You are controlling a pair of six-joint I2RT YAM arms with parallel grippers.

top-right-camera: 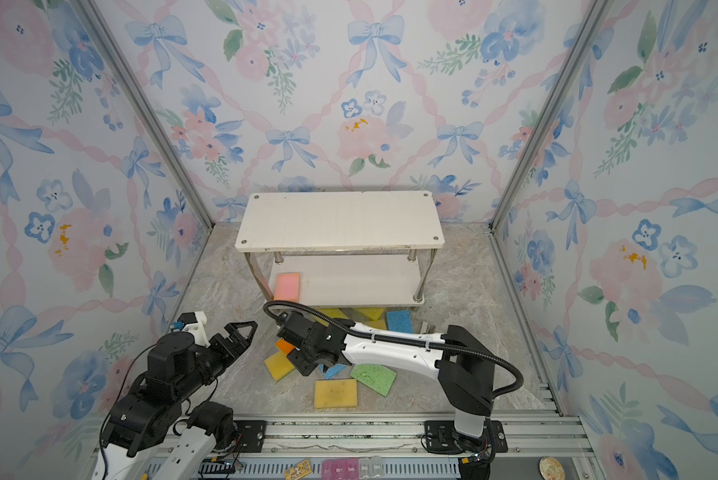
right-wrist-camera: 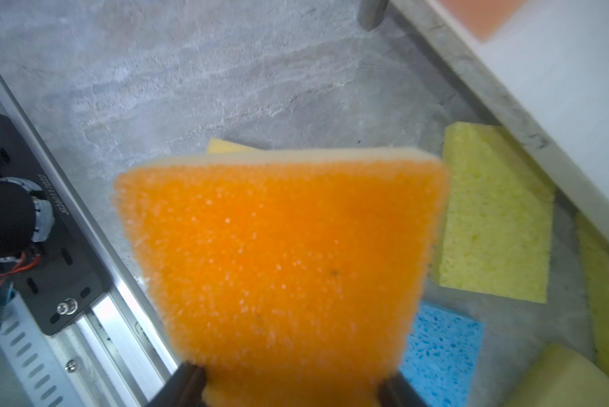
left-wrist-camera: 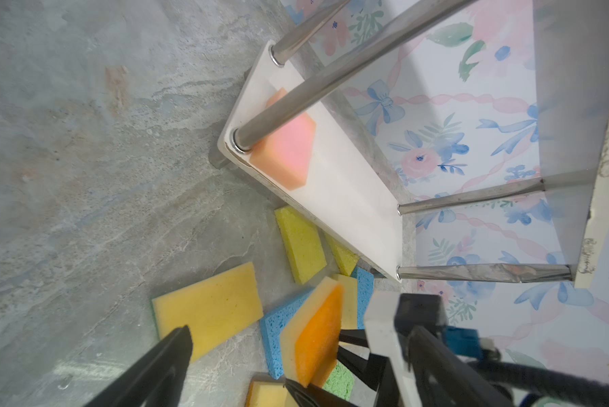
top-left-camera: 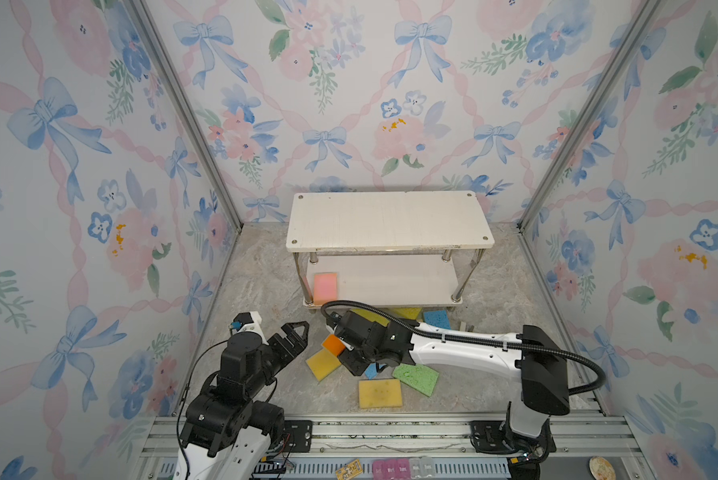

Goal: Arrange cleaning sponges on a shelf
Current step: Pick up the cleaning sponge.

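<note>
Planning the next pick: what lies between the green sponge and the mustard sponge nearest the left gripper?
A blue sponge, partly hidden under the right arm; both top views show it.

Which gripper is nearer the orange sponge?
Right. The right gripper is shut on the orange sponge. The left gripper hangs open beside it, not touching it.

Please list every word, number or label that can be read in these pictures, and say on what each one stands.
"J0260117002", some digits uncertain: printed beside the white ring on the black arm base, right wrist view.
Short words on the small pink and clear boxes, in both top views: too blurred to read.
The orange sponge and the shelf: no text visible.
</note>
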